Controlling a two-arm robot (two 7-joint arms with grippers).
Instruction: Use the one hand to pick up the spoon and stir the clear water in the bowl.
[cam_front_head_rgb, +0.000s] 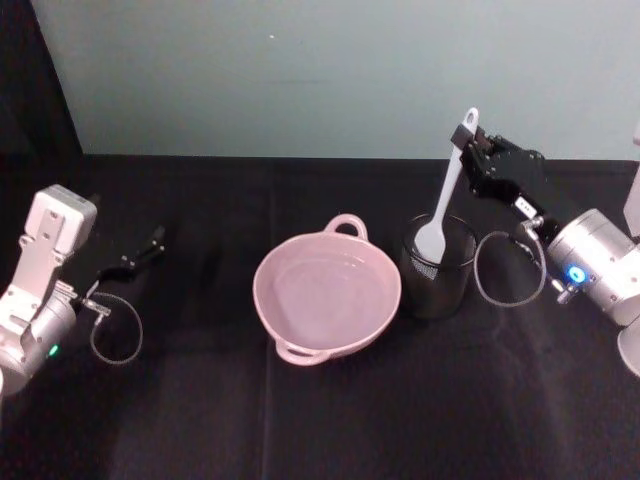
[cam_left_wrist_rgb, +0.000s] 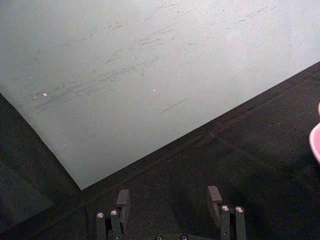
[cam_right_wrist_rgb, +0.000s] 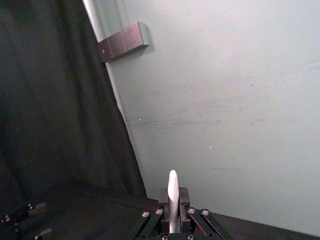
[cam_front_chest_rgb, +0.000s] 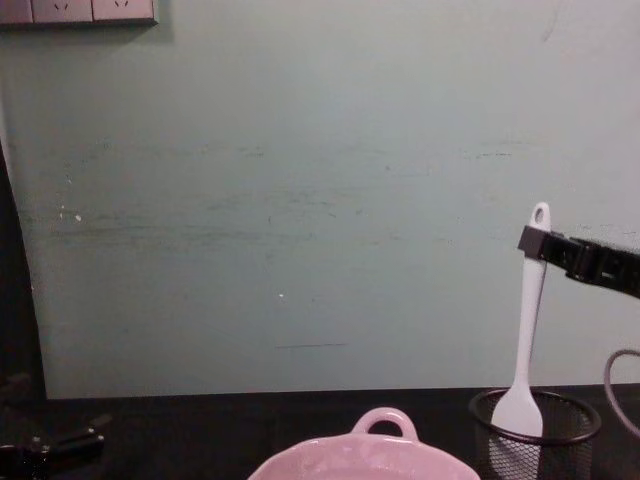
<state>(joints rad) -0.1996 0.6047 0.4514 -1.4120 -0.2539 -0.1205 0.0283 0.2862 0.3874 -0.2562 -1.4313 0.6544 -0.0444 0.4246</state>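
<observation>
The white spoon (cam_front_head_rgb: 449, 188) stands nearly upright, its flat blade still inside the black wire-mesh cup (cam_front_head_rgb: 437, 268). My right gripper (cam_front_head_rgb: 470, 150) is shut on the handle just below the hole; the handle (cam_right_wrist_rgb: 173, 197) shows pinched between the fingers in the right wrist view. In the chest view the spoon (cam_front_chest_rgb: 527, 325) rises from the cup (cam_front_chest_rgb: 536, 428) with the right gripper (cam_front_chest_rgb: 536, 243) at its top. The pink bowl (cam_front_head_rgb: 372, 322) with clear water sits mid-table, just left of the cup, and its rim (cam_front_chest_rgb: 365, 452) shows low in the chest view. My left gripper (cam_front_head_rgb: 142, 253) rests open at the far left.
Black cloth covers the table, with a pale green wall behind it. Loose cable loops hang by each wrist (cam_front_head_rgb: 115, 330) (cam_front_head_rgb: 508, 268). The left gripper (cam_left_wrist_rgb: 169, 200) rests on bare cloth, with a sliver of the bowl (cam_left_wrist_rgb: 316, 142) at the edge.
</observation>
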